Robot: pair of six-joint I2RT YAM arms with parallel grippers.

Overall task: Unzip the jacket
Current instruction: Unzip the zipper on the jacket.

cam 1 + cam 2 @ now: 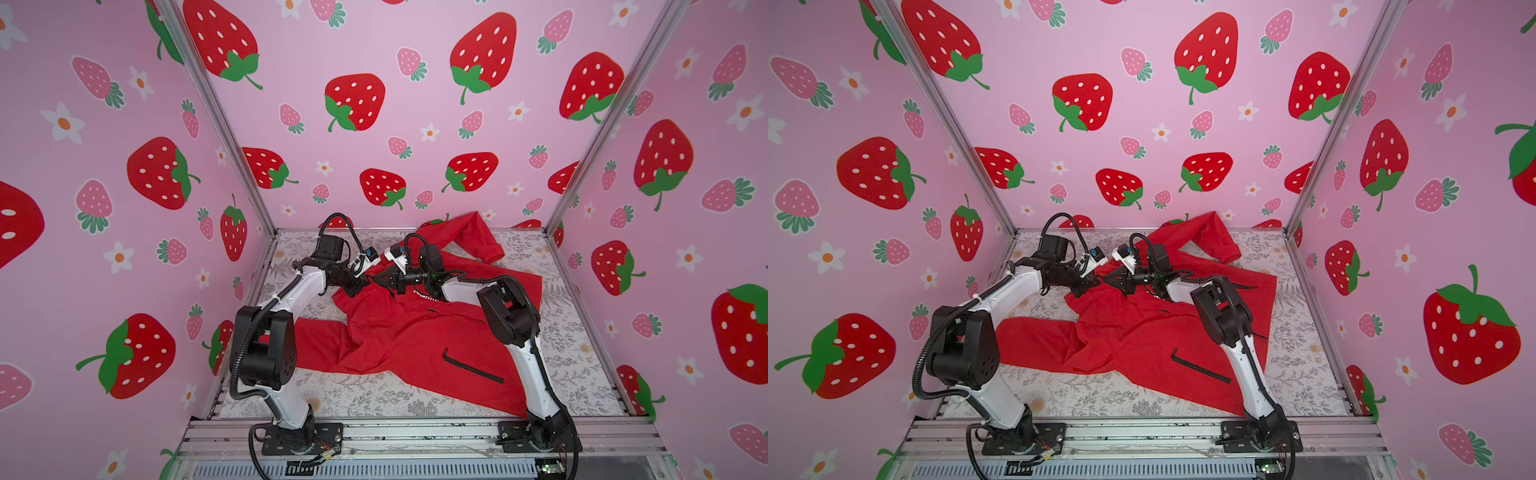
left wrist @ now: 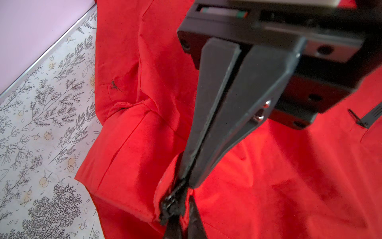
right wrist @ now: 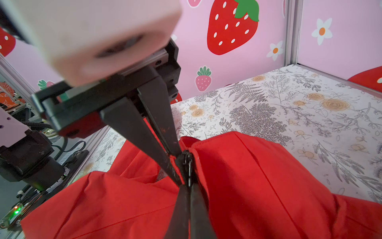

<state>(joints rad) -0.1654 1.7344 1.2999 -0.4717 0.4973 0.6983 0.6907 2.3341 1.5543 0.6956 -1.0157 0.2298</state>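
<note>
In both top views the red jacket [image 1: 415, 340] [image 1: 1142, 345] lies spread over the bench [image 1: 374, 399], and the left gripper [image 1: 366, 281] and right gripper [image 1: 377, 278] meet at the top end of its zipper. The left wrist view shows the left gripper [image 2: 187, 180] pinching the jacket by its black zipper [image 2: 173, 204]. The right wrist view shows the right gripper [image 3: 178, 168] squeezed tight on the jacket there too.

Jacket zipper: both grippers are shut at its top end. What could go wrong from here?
1. The right gripper pinches the zipper only with its tips; it may slip when pulling.
2. The left gripper is shut on the jacket right beside it, so the two may collide.
3. Red fabric is bunched along the zipper and may jam in it.
</note>
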